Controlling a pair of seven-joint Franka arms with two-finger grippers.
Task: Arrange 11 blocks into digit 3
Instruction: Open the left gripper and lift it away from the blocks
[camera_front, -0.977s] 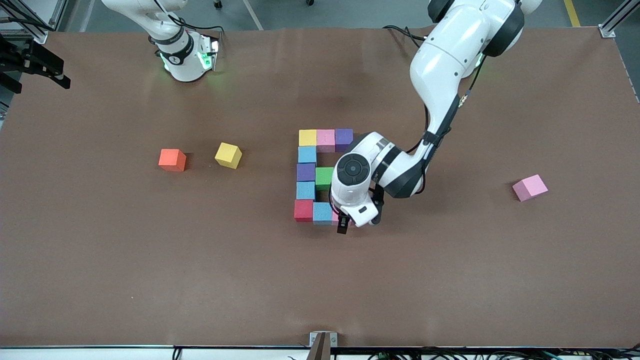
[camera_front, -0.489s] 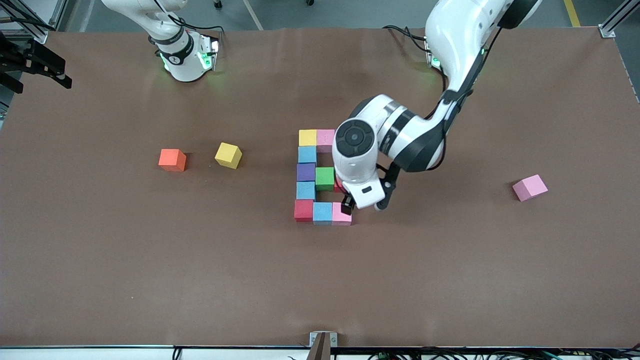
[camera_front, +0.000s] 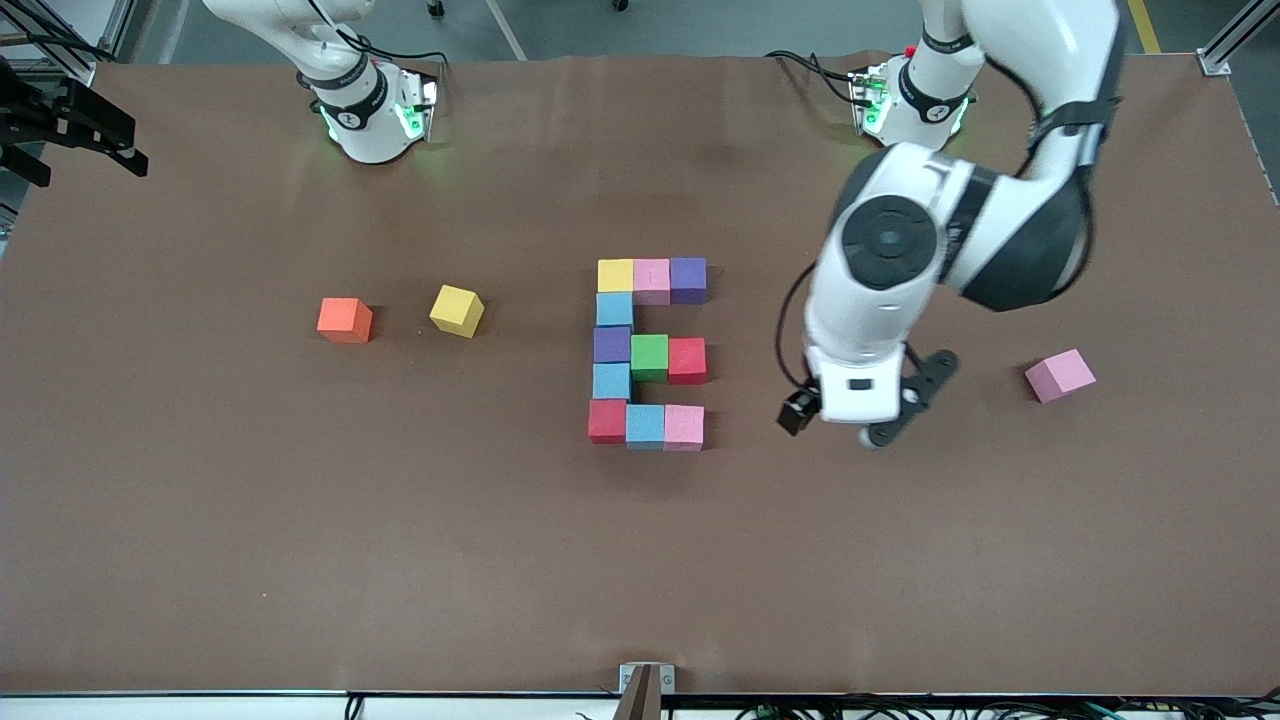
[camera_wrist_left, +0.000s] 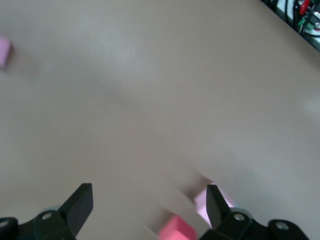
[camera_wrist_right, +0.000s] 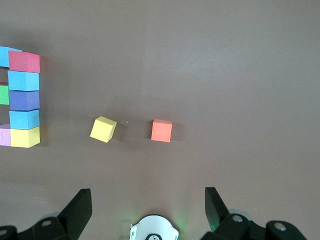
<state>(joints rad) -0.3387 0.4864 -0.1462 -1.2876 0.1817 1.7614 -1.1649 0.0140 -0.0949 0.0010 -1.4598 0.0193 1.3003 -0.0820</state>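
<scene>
Blocks in the figure: eleven cubes sit packed together mid-desk; the row farthest from the front camera is a yellow block (camera_front: 615, 275), a pink block (camera_front: 651, 279) and a purple block (camera_front: 688, 279), touching side by side
Spine: under the yellow one, running toward the front camera, come a blue block (camera_front: 614, 309), a second purple block (camera_front: 611, 344), another blue block (camera_front: 611, 381) and a red block (camera_front: 607, 420); each touches the next
Middle bar: a green block (camera_front: 649, 356) touches the spine, with a second red block (camera_front: 687, 360) just beside it toward the left arm's end
Near row: beside the corner red one lie a third blue block (camera_front: 645, 425) and a second pink block (camera_front: 684, 427), touching
Loose cubes: a stray pink cube (camera_front: 1060, 375) lies well apart toward the left arm's end, tilted; a stray yellow cube (camera_front: 457, 310), also turned, and an orange cube (camera_front: 344, 320) lie near each other toward the right arm's end
Left claw (camera_front: 835, 425): up in the air over bare desk (camera_front: 300, 550), between the figure and the stray pink cube; fingers (camera_wrist_left: 80, 202) spread wide, holding nothing
Right claw (camera_wrist_right: 147, 205): at the front view's top-left edge, looking down from high over its own base; its fingers spread wide and empty; that arm waits
</scene>
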